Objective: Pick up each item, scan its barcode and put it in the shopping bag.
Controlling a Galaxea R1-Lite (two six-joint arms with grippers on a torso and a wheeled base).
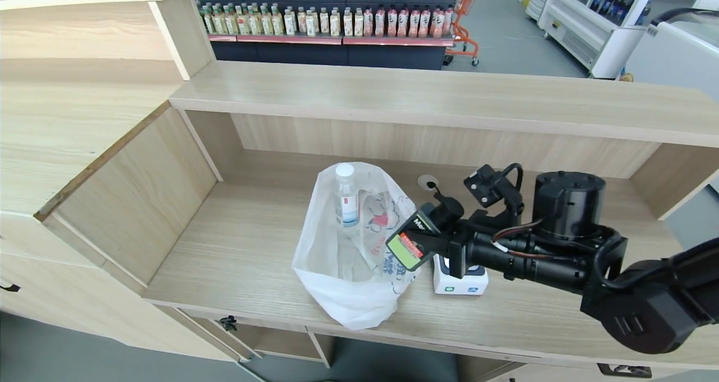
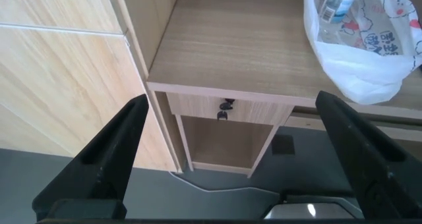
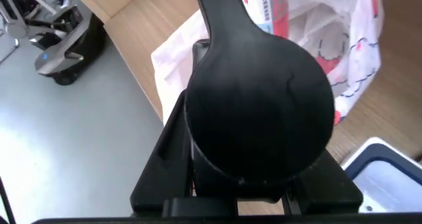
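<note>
1. A black container [image 1: 405,251] with a green and red label is gripped in the right claw [image 1: 431,231], which is closed on it. The container is held tilted, clear of the worktop [image 1: 241,247].
2. The label face is presented in the head view. In the right wrist view the container's round black end is seen close up, with printed white plastic behind it.
3. A white shopping bag [image 1: 331,281] with cartoon print is stood open on the worktop just beside the right claw, on its left. The container's labelled end is seen against the bag's near side. A clear water bottle [image 1: 346,199] with a white cap is stood inside the bag, past the claw's tip.
4. A small white scanner box [image 1: 459,281] is set on the worktop below the right claw's wrist, just beside the bag.
5. The left claw [image 2: 231,105] is held wide open with nothing between its fingers. Beyond it are seen the worktop's front edge, a drawer [image 2: 191,109] with keys [image 2: 225,109] in its lock, and the bag farther off.
</note>
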